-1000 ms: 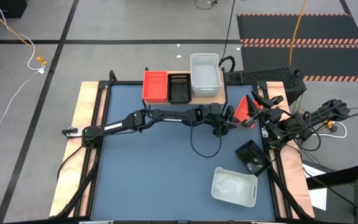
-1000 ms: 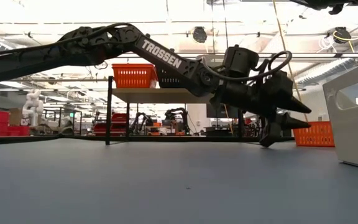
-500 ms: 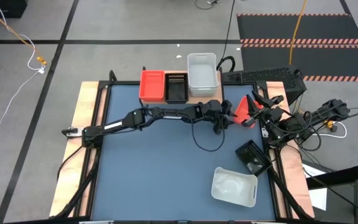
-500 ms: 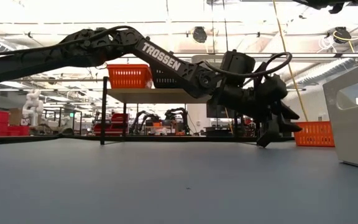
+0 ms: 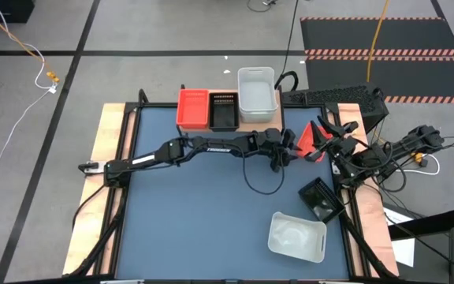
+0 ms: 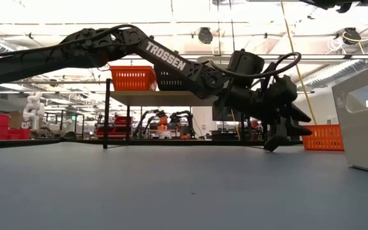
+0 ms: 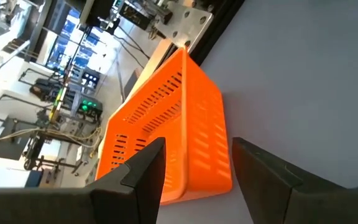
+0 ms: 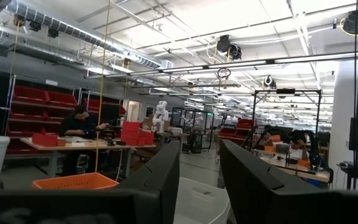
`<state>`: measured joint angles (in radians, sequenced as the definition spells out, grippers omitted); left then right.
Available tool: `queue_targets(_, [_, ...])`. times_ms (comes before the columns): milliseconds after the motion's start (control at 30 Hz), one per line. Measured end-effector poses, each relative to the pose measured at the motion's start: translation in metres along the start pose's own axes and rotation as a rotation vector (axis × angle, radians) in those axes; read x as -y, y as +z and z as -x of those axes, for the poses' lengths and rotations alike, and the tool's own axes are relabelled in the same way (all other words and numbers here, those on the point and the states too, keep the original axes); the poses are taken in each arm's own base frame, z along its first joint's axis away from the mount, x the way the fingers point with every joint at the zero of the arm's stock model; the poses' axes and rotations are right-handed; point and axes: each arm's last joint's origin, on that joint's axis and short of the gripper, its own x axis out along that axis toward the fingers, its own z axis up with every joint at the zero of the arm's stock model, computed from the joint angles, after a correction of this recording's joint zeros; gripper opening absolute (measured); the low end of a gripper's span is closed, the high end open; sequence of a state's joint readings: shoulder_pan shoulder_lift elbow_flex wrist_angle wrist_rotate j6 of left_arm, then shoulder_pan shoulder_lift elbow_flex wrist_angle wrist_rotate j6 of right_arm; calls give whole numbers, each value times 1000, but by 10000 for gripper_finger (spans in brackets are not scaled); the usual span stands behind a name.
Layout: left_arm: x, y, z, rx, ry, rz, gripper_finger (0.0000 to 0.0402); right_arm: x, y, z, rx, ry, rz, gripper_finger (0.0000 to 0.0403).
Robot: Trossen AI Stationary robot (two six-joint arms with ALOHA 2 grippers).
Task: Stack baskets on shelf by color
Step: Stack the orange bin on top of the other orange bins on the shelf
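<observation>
The shelf (image 5: 282, 118) stands at the table's far edge. It carries a red basket (image 5: 194, 108), a black basket (image 5: 225, 111) and a white basket (image 5: 257, 93). On the table lie a red basket (image 5: 312, 142), a black basket (image 5: 320, 199) and a white basket (image 5: 296, 237). My left gripper (image 5: 286, 150) is open just left of the loose red basket (image 7: 173, 130). Its fingers (image 7: 135, 180) stand on either side of the basket's near corner, and I see no touch. My right gripper (image 5: 327, 130) is open and empty, raised at the table's right edge.
The loose red basket (image 6: 321, 137) lies close under my right arm (image 5: 361, 162). The white basket (image 6: 366, 124) stands at the near right. A cable loop (image 5: 260, 177) hangs from my left arm. Bare blue table (image 5: 187, 221) shows at the left and the near middle.
My left gripper has gone a little toward the far edge and tipped its fingers further down, staying open beside the loose red basket. The shelf with its three baskets has slid slightly toward the table's left.
</observation>
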<state>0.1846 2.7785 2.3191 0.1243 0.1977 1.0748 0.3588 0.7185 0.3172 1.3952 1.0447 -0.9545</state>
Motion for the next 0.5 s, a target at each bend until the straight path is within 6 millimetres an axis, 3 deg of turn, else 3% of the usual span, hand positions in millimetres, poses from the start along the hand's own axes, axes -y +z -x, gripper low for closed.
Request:
queue_targets(267, [9, 15, -3, 21, -26, -44, 134, 0, 0, 0, 0, 0, 7, 109])
queue_targets(500, [3, 8, -2, -16, 29, 54, 101, 0, 0, 0, 0, 0, 8, 109])
